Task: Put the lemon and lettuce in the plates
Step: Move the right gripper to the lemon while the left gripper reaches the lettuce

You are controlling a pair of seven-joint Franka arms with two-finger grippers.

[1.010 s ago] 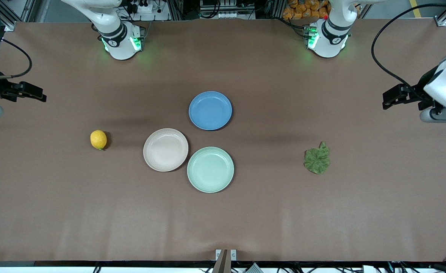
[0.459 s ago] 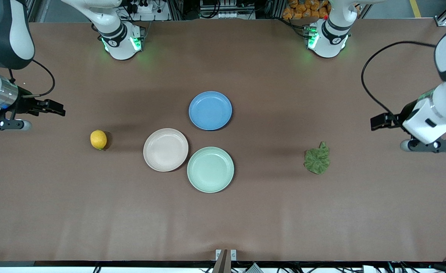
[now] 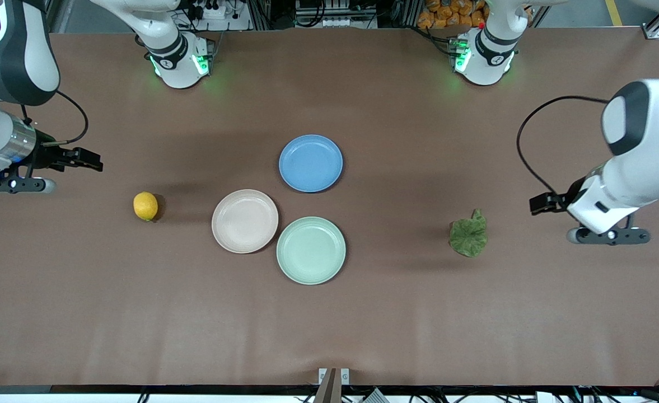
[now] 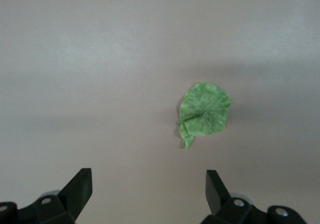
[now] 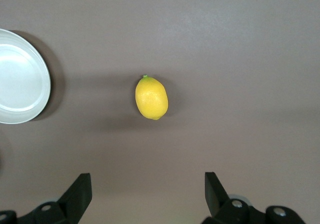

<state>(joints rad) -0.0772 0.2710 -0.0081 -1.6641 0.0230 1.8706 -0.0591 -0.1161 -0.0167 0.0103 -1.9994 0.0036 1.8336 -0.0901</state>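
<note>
Both arms reaching in, nothing picked up yet

The left gripper [image 4: 148, 184], fingers apart, hangs over the surface [image 3: 396, 313] near the lettuce [image 3: 468, 234]; the right gripper [image 5: 148, 184], fingers apart, near the lemon [image 3: 145, 205]. All three plates [image 3: 244, 221] sit empty between them. Best to centre each gripper over its item before descending, and pinch the flat lettuce low.
</note>
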